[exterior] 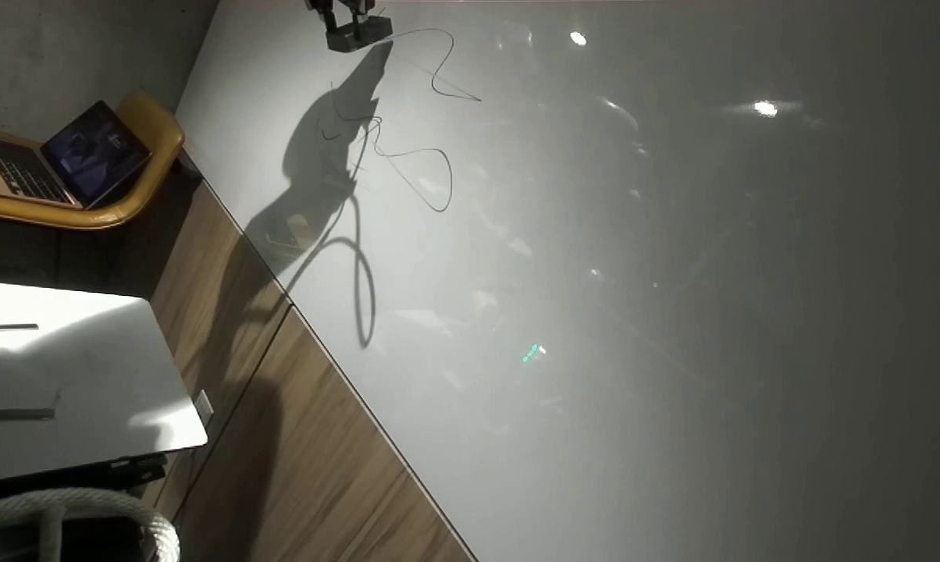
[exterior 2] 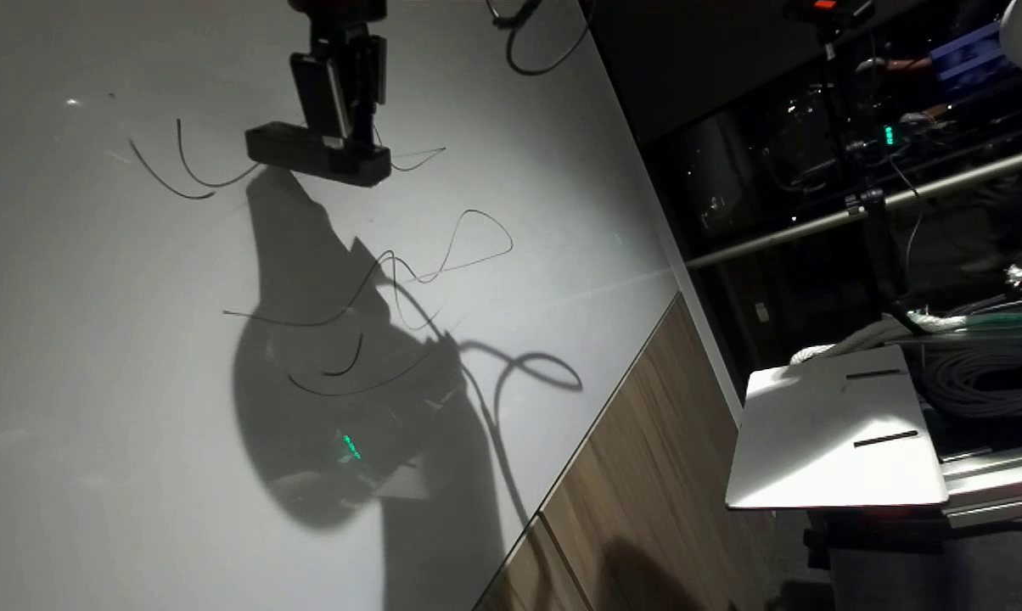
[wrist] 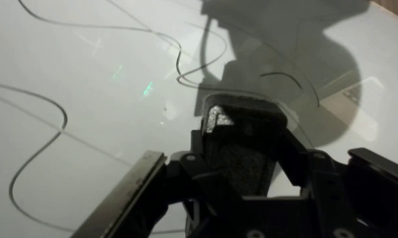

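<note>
My gripper (exterior: 345, 19) is shut on a dark, oblong block (exterior: 363, 33) with rounded ends. Both fingers press on its long sides. In an exterior view the block (exterior 2: 294, 153) is over or on the glossy white surface (exterior 2: 120, 322); whether it touches cannot be told. In the wrist view the block (wrist: 240, 172) lies between the gripper's fingers (wrist: 243, 140), with a bright patch on its far end. Thin dark curved lines (exterior: 450, 176) run on the surface near the block, and in the wrist view a curved line (wrist: 66, 115) winds at the left.
The arm's large shadow (exterior: 314, 156) falls across the surface. Wood panels (exterior: 345, 437) border its edge. A yellow chair (exterior: 165, 140) holds an open laptop (exterior: 95, 156). A slotted white plate (exterior 2: 833, 450) stands off the edge. A black cable (exterior 2: 528, 68) hangs near the top.
</note>
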### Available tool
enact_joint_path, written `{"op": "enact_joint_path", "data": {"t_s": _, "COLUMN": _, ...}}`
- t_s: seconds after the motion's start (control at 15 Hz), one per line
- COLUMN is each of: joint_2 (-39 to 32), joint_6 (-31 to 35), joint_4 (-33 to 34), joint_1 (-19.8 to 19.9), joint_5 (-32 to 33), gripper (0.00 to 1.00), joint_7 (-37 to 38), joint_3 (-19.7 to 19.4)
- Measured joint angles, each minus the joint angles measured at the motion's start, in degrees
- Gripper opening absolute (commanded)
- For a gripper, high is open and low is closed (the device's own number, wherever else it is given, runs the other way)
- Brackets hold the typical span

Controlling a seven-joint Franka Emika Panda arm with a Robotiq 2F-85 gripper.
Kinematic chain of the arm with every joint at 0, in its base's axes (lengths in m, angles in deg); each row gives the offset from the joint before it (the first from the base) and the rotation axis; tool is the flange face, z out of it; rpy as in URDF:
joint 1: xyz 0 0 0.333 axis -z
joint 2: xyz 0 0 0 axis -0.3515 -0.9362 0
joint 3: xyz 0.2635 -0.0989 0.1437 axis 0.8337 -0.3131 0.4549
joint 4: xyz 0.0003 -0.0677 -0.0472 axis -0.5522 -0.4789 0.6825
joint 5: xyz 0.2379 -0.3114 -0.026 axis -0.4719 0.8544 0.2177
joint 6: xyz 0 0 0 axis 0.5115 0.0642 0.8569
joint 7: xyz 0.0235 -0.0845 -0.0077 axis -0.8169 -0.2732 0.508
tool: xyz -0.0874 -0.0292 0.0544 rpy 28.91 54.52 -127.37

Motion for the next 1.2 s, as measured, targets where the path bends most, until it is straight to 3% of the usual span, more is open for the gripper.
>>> {"op": "enact_joint_path", "data": {"t_s": 0.47, "joint_2": -14.85, "joint_6": -5.60, "joint_4": 17.59, "joint_1": -6.08, "joint_5": 8.12, "gripper": 0.31, "joint_7": 0.05, "joint_3": -0.12}}
{"op": "enact_joint_path", "data": {"t_s": 1.2, "joint_2": -29.44, "joint_6": -14.03, "joint_4": 33.61, "joint_1": -17.58, "joint_5": 8.41, "gripper": 0.31, "joint_7": -0.65, "joint_3": -5.66}}
